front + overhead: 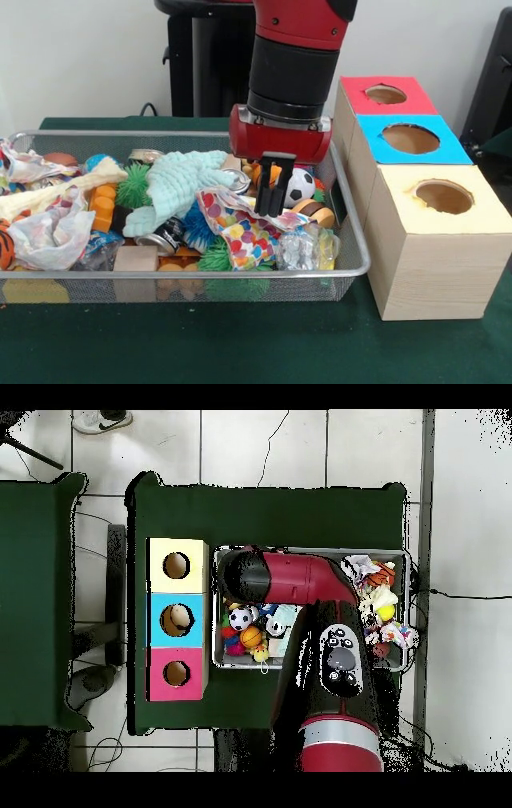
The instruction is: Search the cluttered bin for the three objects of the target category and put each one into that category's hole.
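The wire-mesh bin (358, 240) is full of clutter; it also shows in the overhead view (404, 556). My gripper (270, 210) hangs over the bin's right part, shut, with its tips down at the polka-dot cloth (244, 236). I cannot tell whether it holds anything. A white crinkly plastic bag with orange and red print (50, 232) lies at the front left. Another plastic bag (28, 166) lies at the back left corner. A clear crinkly plastic bag (302, 248) lies at the front right, just below the gripper. In the overhead view the arm hides the gripper.
Three wooden boxes with holes stand right of the bin: red top (356, 96), blue top (376, 148), yellow top (400, 180). The bin also holds a mint cloth (180, 180), a pale yellow cloth (48, 196), a small soccer ball (301, 186), cans, green spiky balls and blocks.
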{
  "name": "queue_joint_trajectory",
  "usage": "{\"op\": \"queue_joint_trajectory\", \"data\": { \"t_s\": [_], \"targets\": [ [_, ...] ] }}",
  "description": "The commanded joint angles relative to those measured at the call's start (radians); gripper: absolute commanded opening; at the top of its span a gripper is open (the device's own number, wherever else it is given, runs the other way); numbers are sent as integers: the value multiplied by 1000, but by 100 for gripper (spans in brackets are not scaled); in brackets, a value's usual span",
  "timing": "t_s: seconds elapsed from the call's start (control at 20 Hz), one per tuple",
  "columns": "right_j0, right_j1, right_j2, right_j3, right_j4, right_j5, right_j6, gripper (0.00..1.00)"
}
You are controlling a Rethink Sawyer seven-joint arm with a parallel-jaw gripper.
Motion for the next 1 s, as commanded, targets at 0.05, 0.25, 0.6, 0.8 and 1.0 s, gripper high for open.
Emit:
{"op": "queue_joint_trajectory", "data": {
  "t_s": [0.05,0.25,0.6,0.8,1.0],
  "targets": [
    [-1,32,29,75,-4,101,105,0],
    [21,50,22,58,11,124,135,0],
    [15,48,29,58,-3,88,112,100],
    [31,58,10,37,-6,134,114,100],
    [33,64,10,41,-6,109,123,100]
  ]
}}
